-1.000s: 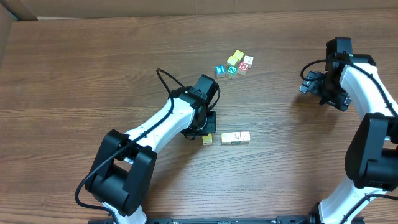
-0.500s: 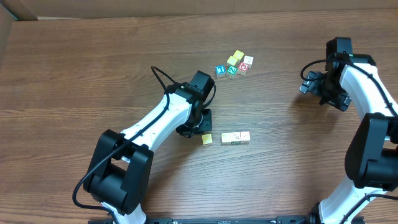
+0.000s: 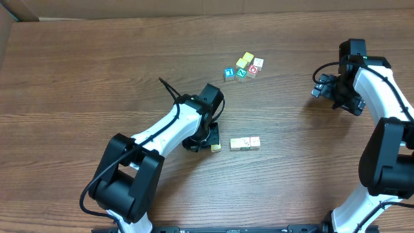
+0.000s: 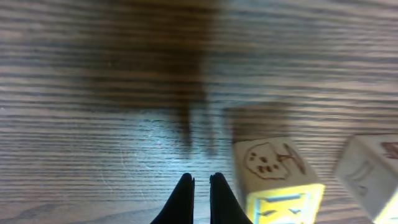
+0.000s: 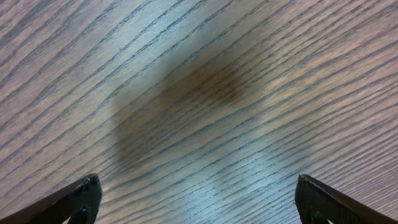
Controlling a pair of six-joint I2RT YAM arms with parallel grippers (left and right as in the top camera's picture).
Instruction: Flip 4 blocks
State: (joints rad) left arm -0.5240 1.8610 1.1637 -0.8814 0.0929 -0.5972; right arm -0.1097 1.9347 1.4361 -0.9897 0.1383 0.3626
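One yellow-faced block [image 4: 277, 180] just beside left fingers [image 4: 182, 202], those pressed together, right fingers [image 5: 74, 199] spread

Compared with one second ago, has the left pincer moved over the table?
Yes. Overhead, the left pincer has slid down the image: from above the three cream blocks' row to level with it, beside the yellow block.

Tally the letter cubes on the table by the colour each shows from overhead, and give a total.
Yellow cubes: 2
Blue cube: 1
Teal cube: 1
Red cube: 1
White-topped cube: 1
Cream cubes: 3
Cream-and-yellow cube by the left fingers: 1
Total: 10
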